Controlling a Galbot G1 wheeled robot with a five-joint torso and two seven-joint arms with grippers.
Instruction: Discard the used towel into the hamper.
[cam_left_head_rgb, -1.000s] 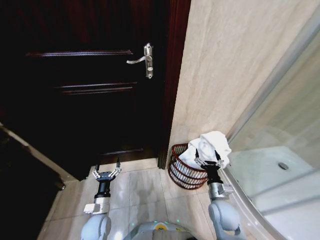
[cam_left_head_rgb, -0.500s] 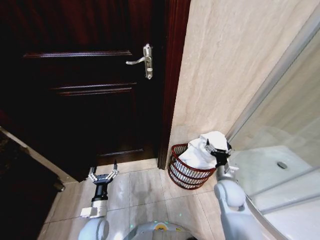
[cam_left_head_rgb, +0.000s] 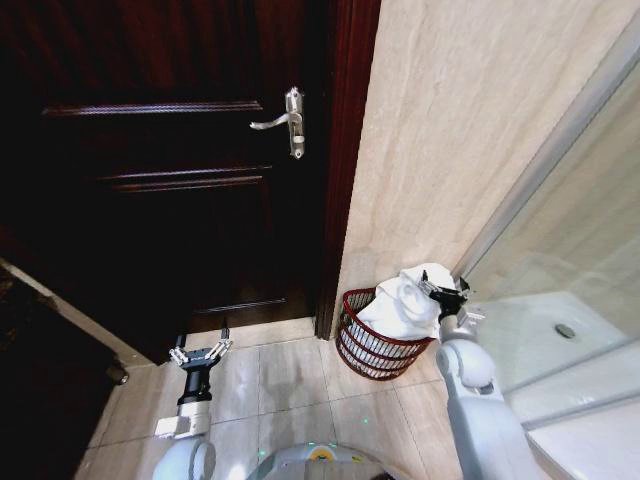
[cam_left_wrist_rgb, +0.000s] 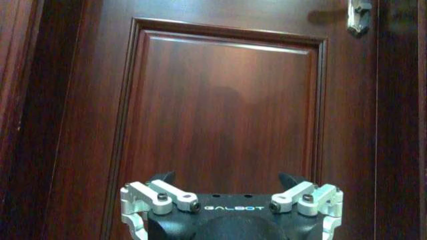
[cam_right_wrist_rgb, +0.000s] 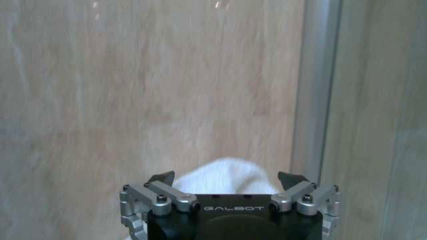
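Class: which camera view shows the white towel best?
The head view: the white towel lies heaped in the reddish-brown hamper, beside the right tool. The right wrist view catches just its top; the left wrist view faces the door.

Door side very dim; wall bright; wrist views slightly soft, perhaps blurred.

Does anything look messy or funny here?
Only a little: the white fluffy towel is heaped above the rim of the round reddish-brown wire hamper instead of tucked inside. The open right gripper is beside it; the open left gripper faces the dark wooden door.
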